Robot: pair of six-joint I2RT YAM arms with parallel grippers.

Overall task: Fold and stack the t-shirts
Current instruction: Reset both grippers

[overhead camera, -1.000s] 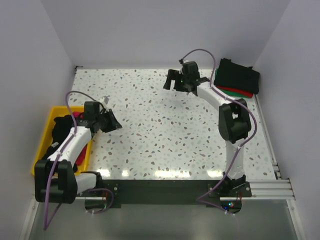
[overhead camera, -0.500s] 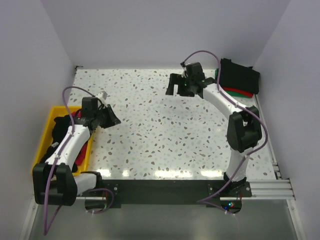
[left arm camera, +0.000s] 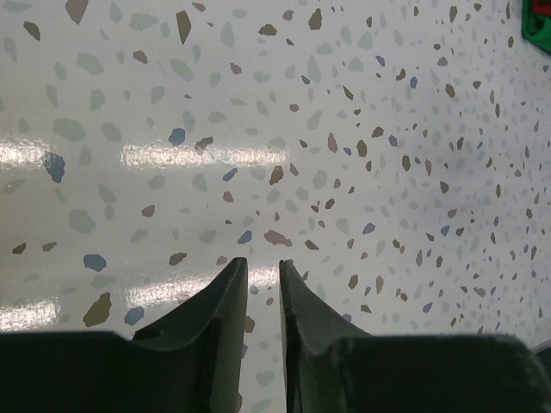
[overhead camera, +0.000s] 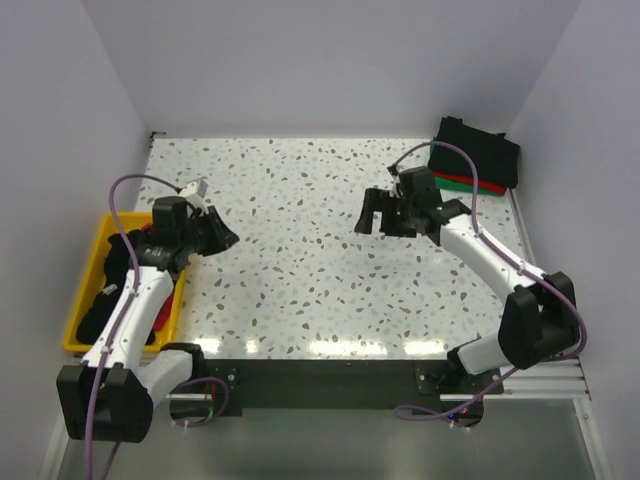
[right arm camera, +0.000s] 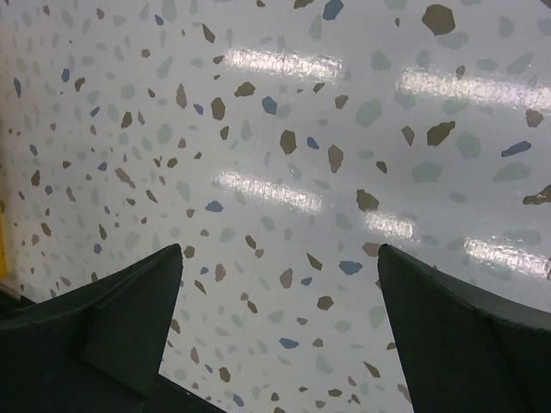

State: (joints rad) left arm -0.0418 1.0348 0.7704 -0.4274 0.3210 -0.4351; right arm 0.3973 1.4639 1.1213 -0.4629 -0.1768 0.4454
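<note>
Three folded t-shirts (overhead camera: 478, 152), black over red and green, sit stacked at the upper right of the surface (overhead camera: 300, 260). The yellow bin (overhead camera: 85, 280) at left holds a black shirt (overhead camera: 115, 258). The right hand (overhead camera: 383, 215), wide and empty, has drawn back toward centre. The left hand (left arm camera: 263, 267), narrow and empty, has barely shifted.

Left tool (left arm camera: 263, 267) barely parted (empty); right tool (right arm camera: 280, 249) wide.
</note>
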